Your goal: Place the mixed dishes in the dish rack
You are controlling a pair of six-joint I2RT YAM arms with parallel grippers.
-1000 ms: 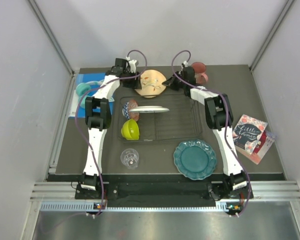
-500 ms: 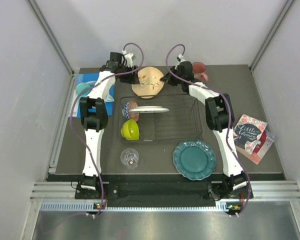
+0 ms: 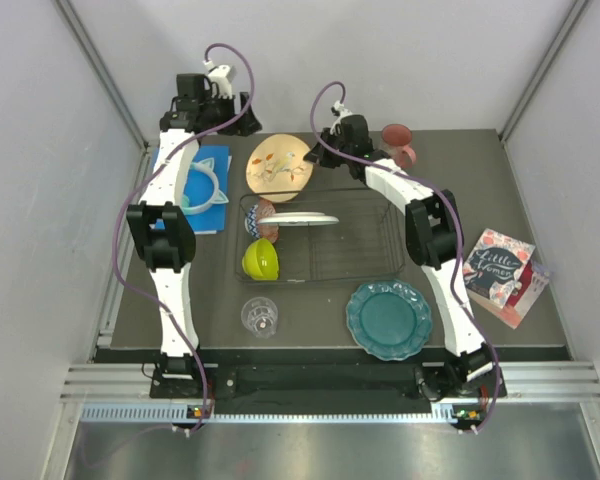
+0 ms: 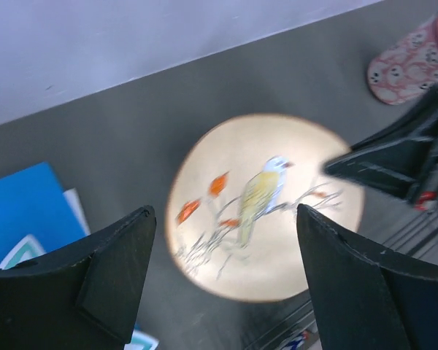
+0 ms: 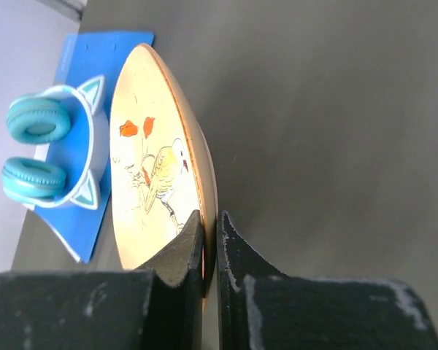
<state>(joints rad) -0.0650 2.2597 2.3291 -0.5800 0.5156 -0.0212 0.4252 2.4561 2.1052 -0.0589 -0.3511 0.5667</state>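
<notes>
top: dish rack (image 3: 365, 240) holds white plate (image 3: 302, 219), red-patterned bowl (image 3: 263, 217), lime-green bowl (image 3: 261, 259); teal scalloped plate (image 3: 389, 318), small clear glass (image 3: 260, 317), pink mug (image 3: 398, 143) outside; both arms stretched far | left wrist: left gripper (image 4: 225, 215) wide open, empty, cream floral plate (image 4: 266, 204) below its fingers | right wrist: right gripper (image 5: 210, 219) pinches that plate's rim, plate tilted on edge

The right pincer (image 3: 323, 150) is over the far side of the table (image 3: 480, 180), clamped on the rim of a tilted plate (image 3: 278, 167) that reaches out to its left. Further left, past that plate, lie the headphones (image 3: 195, 185). The mug (image 3: 398, 145) stands just to the pincer's right. Nearer than the pincer sits the dish rack (image 3: 370, 235). In its left end stands a second plate (image 3: 298, 219), with the far bowl (image 3: 263, 217) at that plate's left tip and the near bowl (image 3: 261, 260) in front of it. Before the rack stand the glass (image 3: 260, 317) on the left and a third plate (image 3: 389, 318) on the right. The card (image 3: 500, 275) lies well off to the pincer's right.
</notes>
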